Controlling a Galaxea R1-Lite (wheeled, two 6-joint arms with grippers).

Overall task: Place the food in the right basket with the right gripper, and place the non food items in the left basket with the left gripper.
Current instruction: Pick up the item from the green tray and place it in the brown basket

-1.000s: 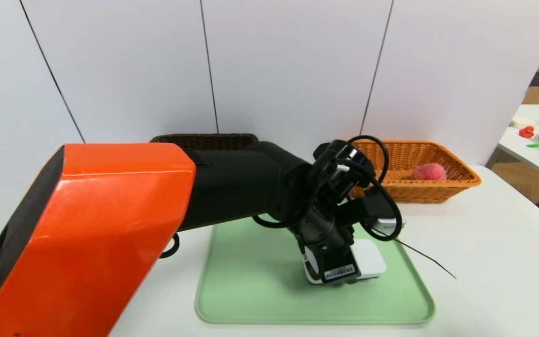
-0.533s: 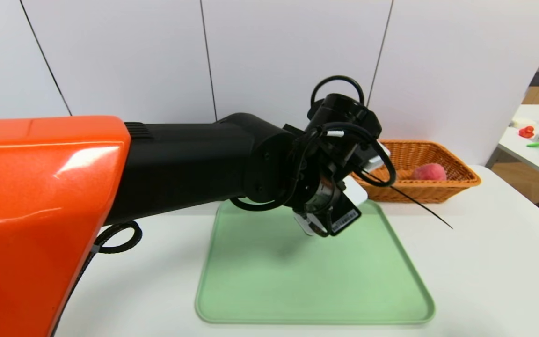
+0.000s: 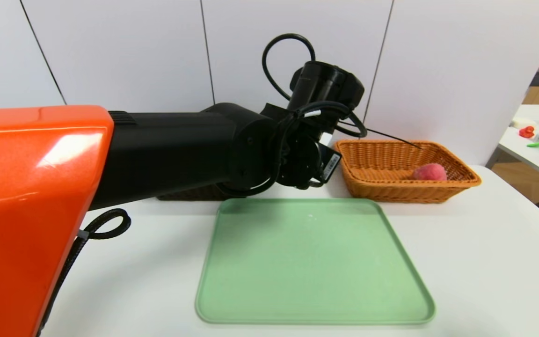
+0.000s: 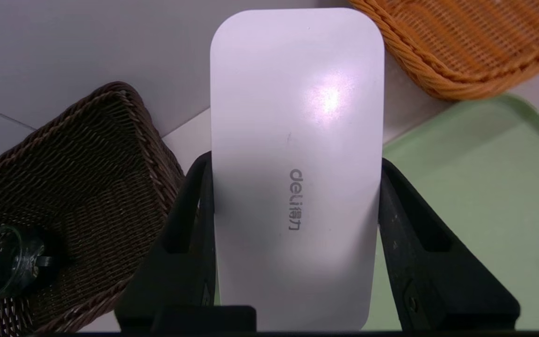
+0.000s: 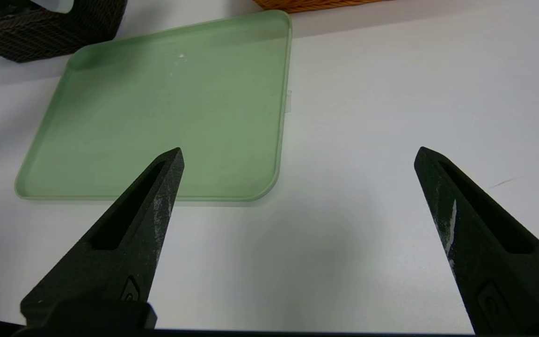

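So the left gripper (image 4: 293,243) has come up off the green tray (image 3: 314,299) in the last second and swung back toward the dark basket (image 4: 87,187), with the flat white device (image 4: 296,164) clamped between its fingers (image 4: 414,243) the whole way. A second ago it was low over the tray with the device just picked up; now the tray has nothing on it. My read: pickup's finished, this is the carry, and what's left is getting over the dark basket and letting go.

The peach (image 3: 430,172) is sitting in the orange basket (image 3: 377,187) same as before, so the food half looks done.

The head view is kinda useless for the device, since the big orange and black left arm hides it and most of the dark basket too. You only see a sliver of dark wicker under the arm. The left wrist view is where it gets good: the device is held by its long edges, the dark basket is down beside it, not yet under it, and the glass cup (image 4: 3,262) is already lying in there. So the white thing looks like the last item.

The right gripper (image 5: 297,234) is parked well above the white counter (image 5: 391,117) beside the tray, fingers wide apart and holding nothing, only its own wrist view shows that properly
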